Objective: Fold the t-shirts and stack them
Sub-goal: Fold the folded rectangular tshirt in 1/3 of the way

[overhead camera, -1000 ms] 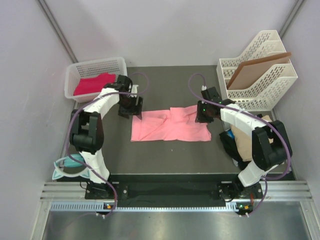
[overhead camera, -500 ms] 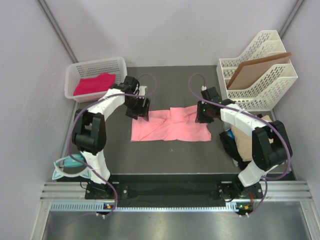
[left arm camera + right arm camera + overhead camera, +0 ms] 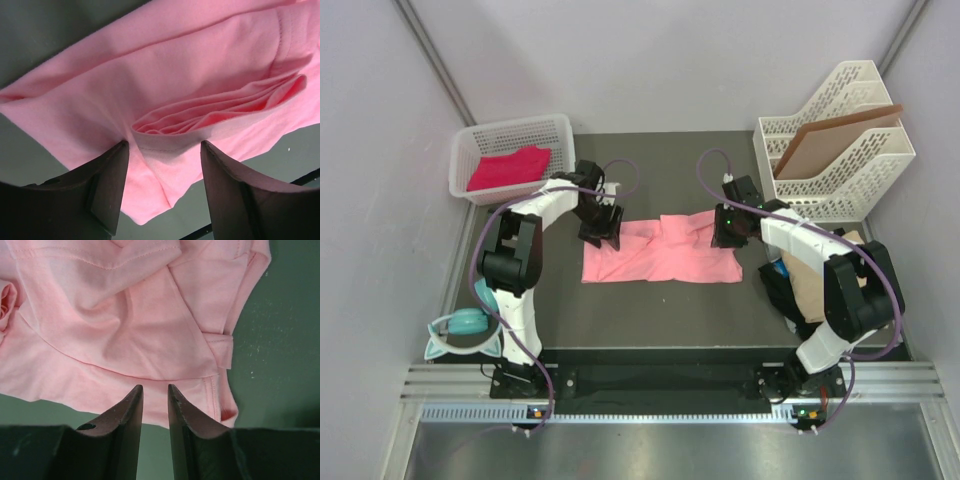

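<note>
A salmon pink t-shirt (image 3: pixel 660 250) lies flat and partly folded in the middle of the dark table. My left gripper (image 3: pixel 601 228) is open over its far left corner. In the left wrist view the fingertips straddle the shirt (image 3: pixel 150 90) near a folded sleeve opening, and the gripper (image 3: pixel 164 145) holds nothing. My right gripper (image 3: pixel 725 232) is at the shirt's far right edge. In the right wrist view its jaws (image 3: pixel 155 386) stand a narrow gap apart above the shirt's hem (image 3: pixel 115 330), gripping nothing. A magenta-pink shirt (image 3: pixel 508 167) lies in the white basket (image 3: pixel 515 125).
A pile with a tan shirt (image 3: pixel 830 285), a black one (image 3: pixel 782 290) and a bit of blue (image 3: pixel 777 267) sits at the table's right edge. A white file rack (image 3: pixel 840 185) holding a brown board (image 3: pixel 835 140) stands back right. Teal headphones (image 3: pixel 460 330) lie front left.
My left gripper has moved right from beside the basket onto the shirt's far left corner. The right arm and the shirt have not visibly moved.
</note>
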